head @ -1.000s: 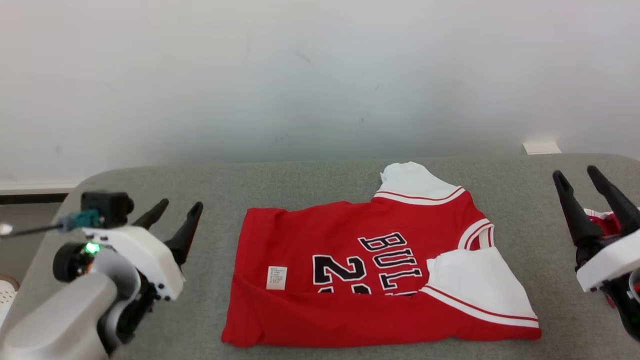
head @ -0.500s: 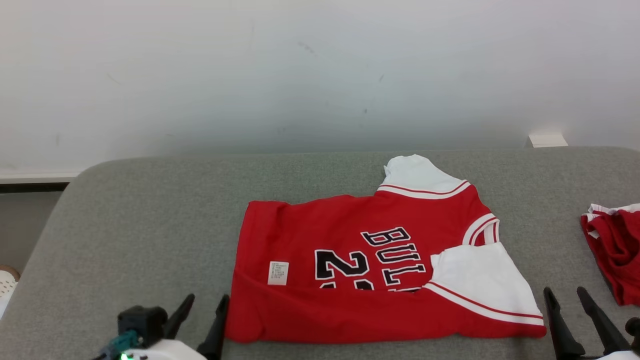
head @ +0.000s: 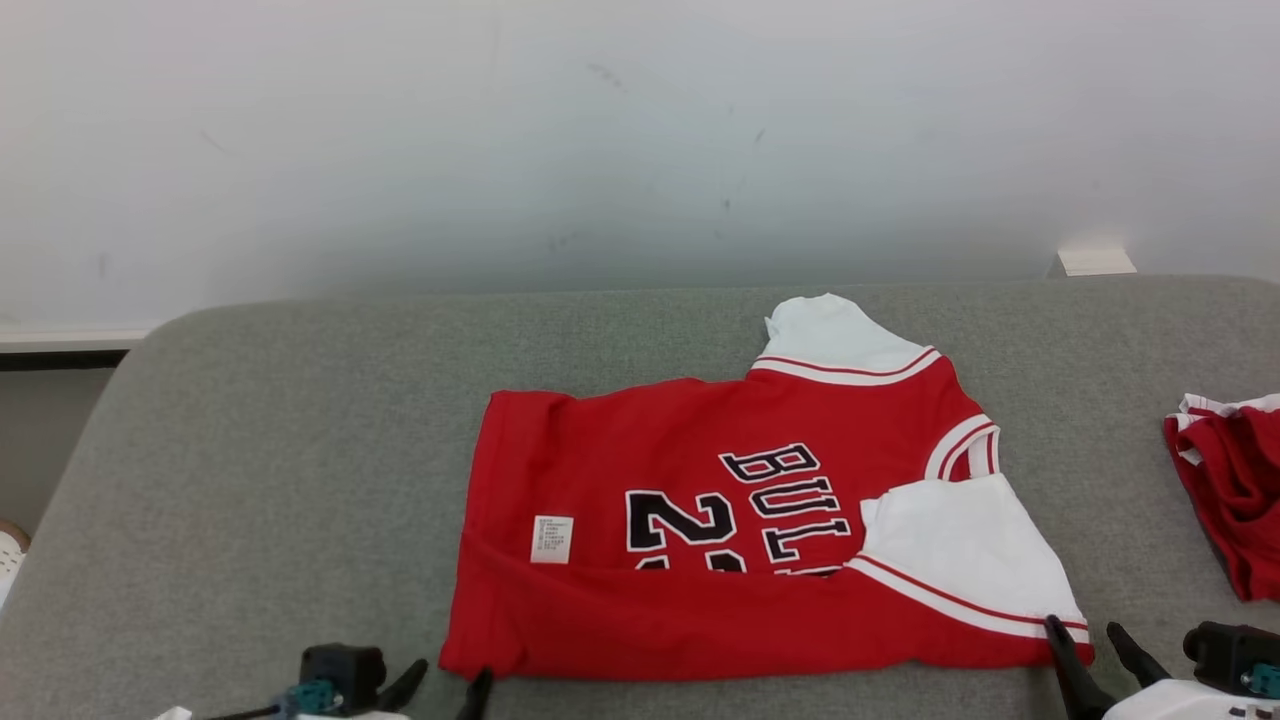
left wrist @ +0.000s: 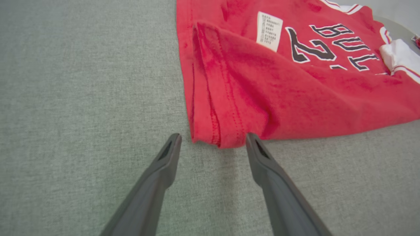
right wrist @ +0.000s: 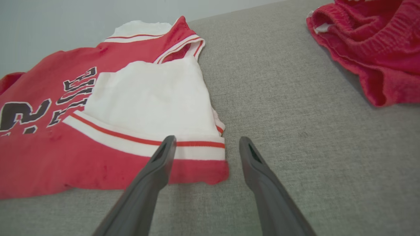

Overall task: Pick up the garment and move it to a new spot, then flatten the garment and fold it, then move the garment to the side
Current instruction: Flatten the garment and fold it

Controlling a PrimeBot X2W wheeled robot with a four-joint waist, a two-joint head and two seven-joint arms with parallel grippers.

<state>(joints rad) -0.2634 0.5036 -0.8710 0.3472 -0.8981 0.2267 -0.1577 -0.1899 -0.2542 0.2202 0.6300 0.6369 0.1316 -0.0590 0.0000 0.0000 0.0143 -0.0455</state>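
The jersey (head: 700,500) is laid flat, its near long edge already turned up over the lower part of the black number, with grey cushion (head: 280,450) showing on every side of it. A second red garment, the shorts (head: 1230,490), is seen well to the right of the jersey and apart from it.

Over the last second both arms have been brought down and in. A second ago the grippers were held high and wide of the jersey's two short sides; now they are lowered to its near edge. The head camera has also shifted a little, so the jersey's slight rise in that view is not to be read as a move of the cloth.

The left gripper (left wrist: 213,144) is spread fully, and the jersey's near left corner lies right at the gap between its fingertips; nothing is gripped. The right gripper (right wrist: 206,144) is likewise spread wide and empty, and the near right corner, below the white sleeve, is placed just ahead of its fingertips.

The flattening and a first fold are judged done. The new position is taken as the set-up for a pinch on both near corners, either for a further fold or for carrying the jersey aside. No closing is yet seen.
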